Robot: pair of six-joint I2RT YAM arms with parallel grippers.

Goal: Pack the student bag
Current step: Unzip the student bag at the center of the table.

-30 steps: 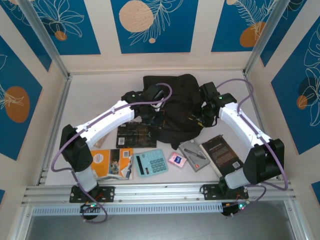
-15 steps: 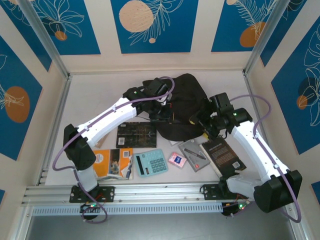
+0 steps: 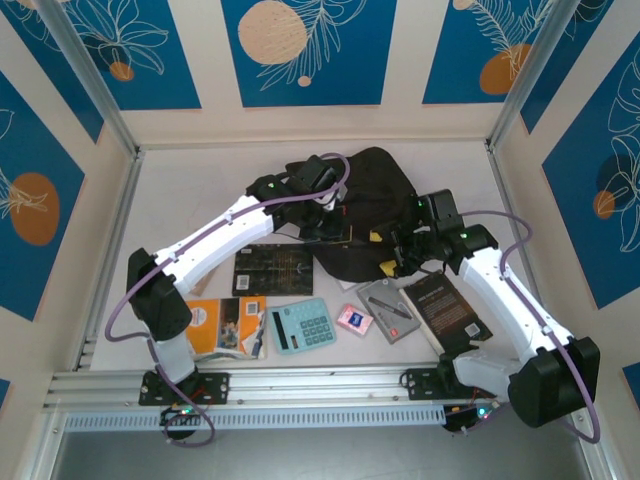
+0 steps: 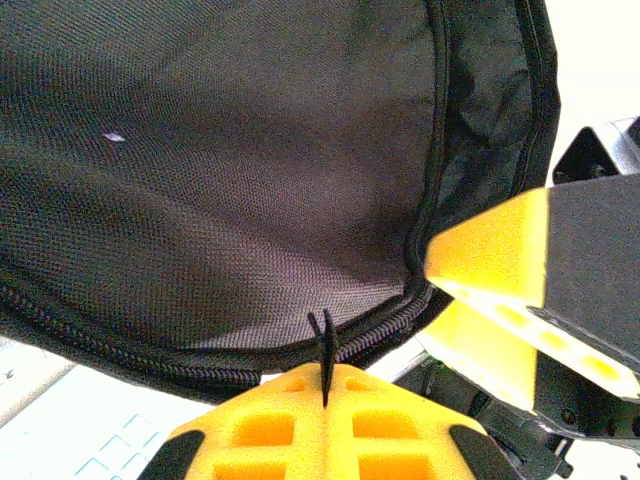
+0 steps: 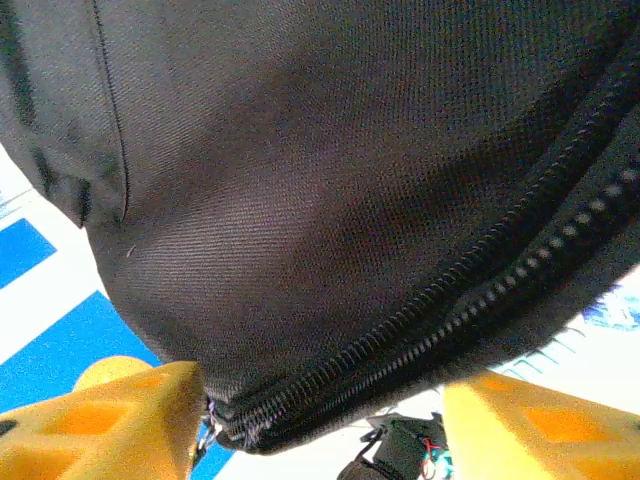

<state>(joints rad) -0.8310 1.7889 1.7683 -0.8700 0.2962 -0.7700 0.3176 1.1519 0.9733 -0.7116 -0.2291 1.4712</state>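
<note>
From above, you see the student bag [image 3: 365, 190] as a black heap at the 12 o'clock side of the white table [image 3: 200, 180]. One arm reaches its 9 o'clock edge and the other its 4 o'clock edge, but the fingers are too small there to judge.

The wrist cameras give you that detail. The left gripper [image 4: 323, 375] is clenched, its yellow pads pressed together with a thin black cord nipped between them. The right gripper [image 5: 320, 400] stands spread. Its yellow fingers are far apart and the bag's zipper [image 5: 470, 290] runs across the gap. You cannot tell whether the pads press the fabric.

Up close the bag is coarse black woven cloth, slack and creased, with an open toothed zipper along a curved seam.

At the bag's 5 to 8 o'clock lie a dark book [image 3: 272, 270], an orange booklet [image 3: 222, 327], a pale blue calculator [image 3: 303, 325], a pink packet [image 3: 353, 318], a grey case [image 3: 390, 308] and a dark notebook [image 3: 445, 305]. Wall panels [image 3: 300, 50] of blue with pale leaves and orange discs stand around the table between metal posts.
</note>
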